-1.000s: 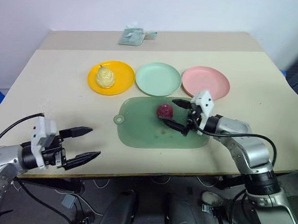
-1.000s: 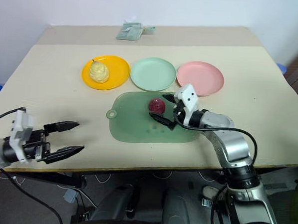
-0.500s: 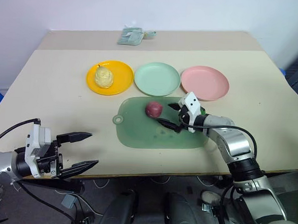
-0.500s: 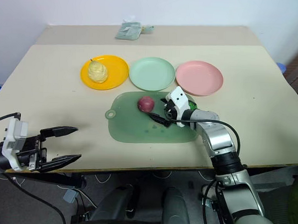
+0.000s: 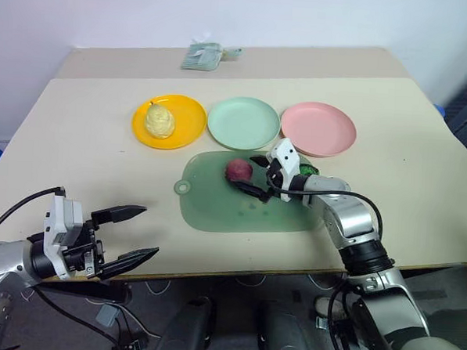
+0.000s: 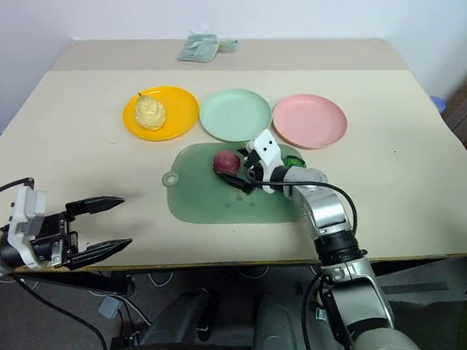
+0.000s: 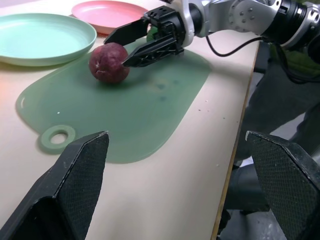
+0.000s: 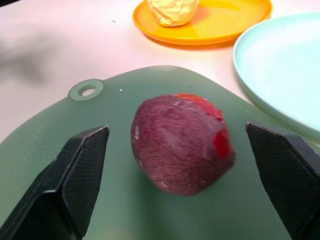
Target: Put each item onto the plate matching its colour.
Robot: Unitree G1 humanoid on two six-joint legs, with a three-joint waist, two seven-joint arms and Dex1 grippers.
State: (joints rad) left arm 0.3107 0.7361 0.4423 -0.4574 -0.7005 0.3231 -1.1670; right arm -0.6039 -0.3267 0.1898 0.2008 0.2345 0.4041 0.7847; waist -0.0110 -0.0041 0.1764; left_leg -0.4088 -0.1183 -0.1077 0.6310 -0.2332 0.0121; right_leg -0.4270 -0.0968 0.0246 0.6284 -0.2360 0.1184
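- Placement of the pale yellow pear-shaped item (image 5: 159, 121) was already correct: it rested on the orange-yellow plate (image 5: 185, 126), so that pairing needed no further handling.
- The maroon round item (image 5: 238, 170) lay on the translucent green mat (image 5: 216, 205), short of the three plates and nearest the mint green plate (image 5: 243, 122). It had not reached the pink plate (image 5: 317, 128), judged to be its closest colour match.
- The right end effector (image 5: 254, 177) was set level over the mat with its black fingers spread wide to either side of the maroon item. In the right wrist view the item (image 8: 181, 143) sat between the two fingers with a gap on each side; nothing was gripped. This posture was judged to be the line-up for a grasp.
- The dark green-and-black item (image 5: 307, 169) was largely hidden behind the right wrist, near the mat's edge just below the pink plate; whether it rested on the mat or the surface could not be told. The mint green plate was bare.
- The left end effector (image 5: 128, 234) hung at the near edge of the surface (image 5: 85, 167), fingers wide apart and empty, well apart from every item; judged to be parked out of the way.
- A folded greenish cloth (image 5: 202, 56) lay at the far edge and played no part.
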